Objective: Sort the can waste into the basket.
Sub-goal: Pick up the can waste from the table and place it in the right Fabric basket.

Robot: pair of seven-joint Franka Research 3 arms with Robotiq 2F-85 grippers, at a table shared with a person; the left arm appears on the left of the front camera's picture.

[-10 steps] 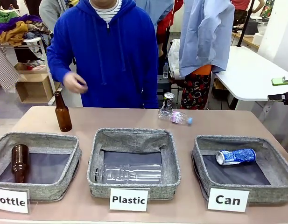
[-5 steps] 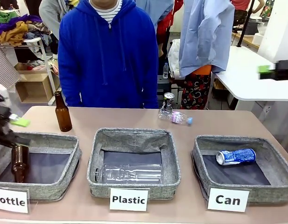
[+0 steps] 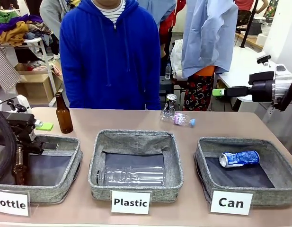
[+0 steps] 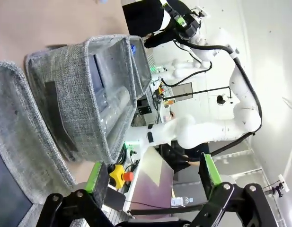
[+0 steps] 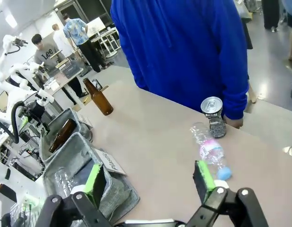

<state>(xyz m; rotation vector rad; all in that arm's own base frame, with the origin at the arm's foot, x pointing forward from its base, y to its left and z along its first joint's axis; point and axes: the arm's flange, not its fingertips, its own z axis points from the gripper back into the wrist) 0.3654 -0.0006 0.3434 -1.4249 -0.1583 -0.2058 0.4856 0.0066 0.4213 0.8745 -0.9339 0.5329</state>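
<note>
The blue and white metal drink can (image 3: 239, 158) lies dented on its side on the dark lining of the shallow rectangular grey fabric basket (image 3: 201, 161), near the far wall, silver end pointing left. A white card reading "Can" (image 3: 231, 202) fronts the basket's near wall. The crushed dark can with a silver top (image 3: 171, 105) stands upright near the bench's (image 3: 112, 120) far edge, well apart from the basket.
</note>
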